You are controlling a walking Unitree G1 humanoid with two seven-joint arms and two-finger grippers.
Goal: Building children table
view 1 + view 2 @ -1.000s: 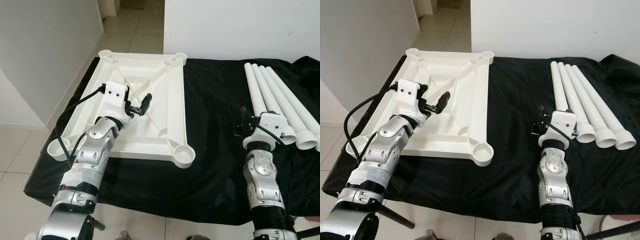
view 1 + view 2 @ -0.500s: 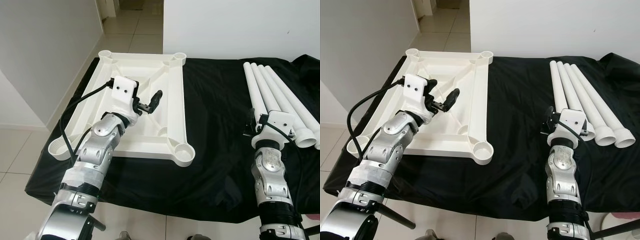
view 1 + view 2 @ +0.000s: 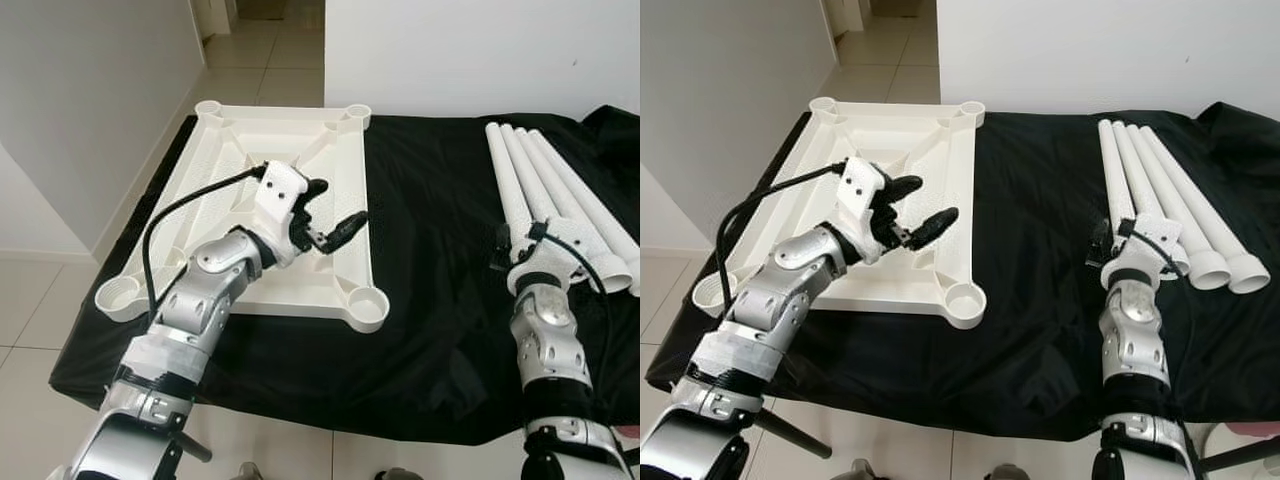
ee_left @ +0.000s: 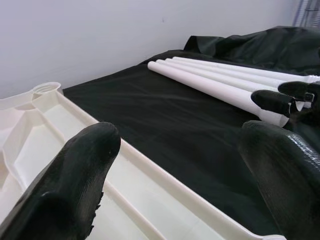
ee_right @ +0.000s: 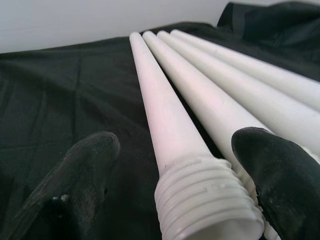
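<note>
Black cloth is spread over a low surface set against a white wall, with pale floor tiles seen beyond it. On the robot's left side of the cloth, a white plastic tabletop is laid upside down, its ribbed underside and four round corner sockets facing up. Four white table legs are laid side by side on the right side of the cloth, touching one another, with their threaded ends toward the robot.

The left gripper is held above the tabletop's right rim, turned toward the legs; its two black fingers are spread wide and nothing is held between them. The right gripper is placed at the near end of the leftmost leg, one finger on each side of the threaded end. The fingers are spread apart and contact with the leg cannot be made out.
</note>
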